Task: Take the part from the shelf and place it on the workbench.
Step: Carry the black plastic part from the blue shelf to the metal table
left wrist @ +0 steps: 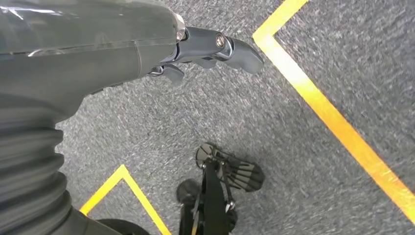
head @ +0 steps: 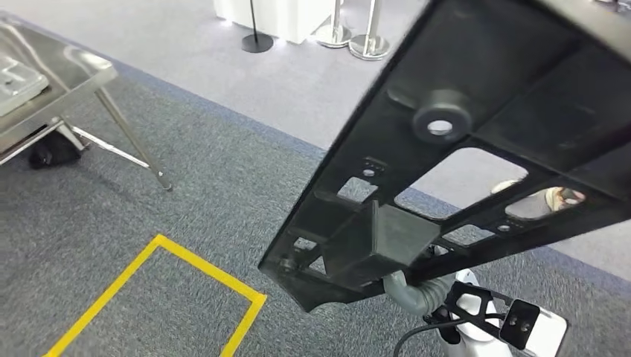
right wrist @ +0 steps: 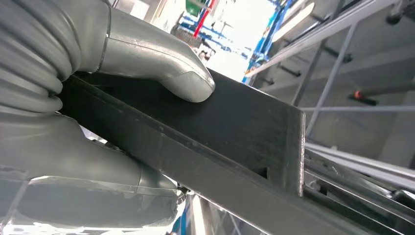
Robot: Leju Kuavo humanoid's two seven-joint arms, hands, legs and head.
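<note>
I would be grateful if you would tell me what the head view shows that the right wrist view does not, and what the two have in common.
Head view alone: grey carpet with yellow floor tape, a steel workbench at upper left, stanchion bases further off, and the black part's ribbed underside with its round boss.

Right wrist view alone: the right thumb pressed on the part's flat face, with metal shelf framing behind.

Both: the black part itself, held up off any surface by the right hand.
</note>
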